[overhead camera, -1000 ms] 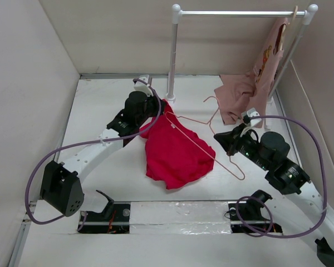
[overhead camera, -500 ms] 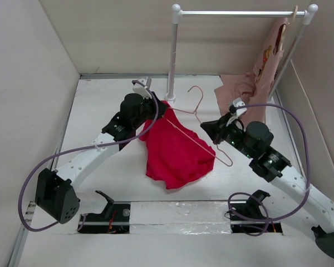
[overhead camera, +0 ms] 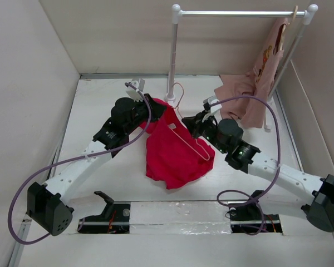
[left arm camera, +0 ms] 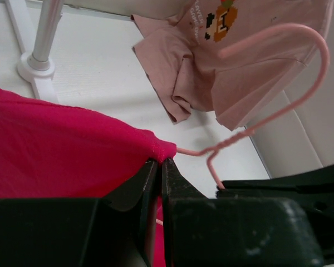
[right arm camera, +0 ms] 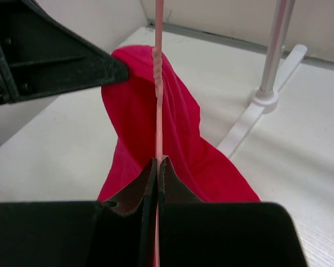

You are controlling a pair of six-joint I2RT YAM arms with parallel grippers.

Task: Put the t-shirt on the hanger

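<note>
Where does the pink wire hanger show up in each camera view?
Top external: the hanger lies centre, slanting across the t-shirt, hook toward the rack foot.
Left wrist: upper right, its hook arching over the pink-tan shirt.
Right wrist: centre, a vertical wire rising from the right gripper.
Shared landmark: the rack foot, in all three.

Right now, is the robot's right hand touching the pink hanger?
Touching. In the right wrist view the right hand is shut on the hanger, whose thin wire runs straight into its pinch.
</note>
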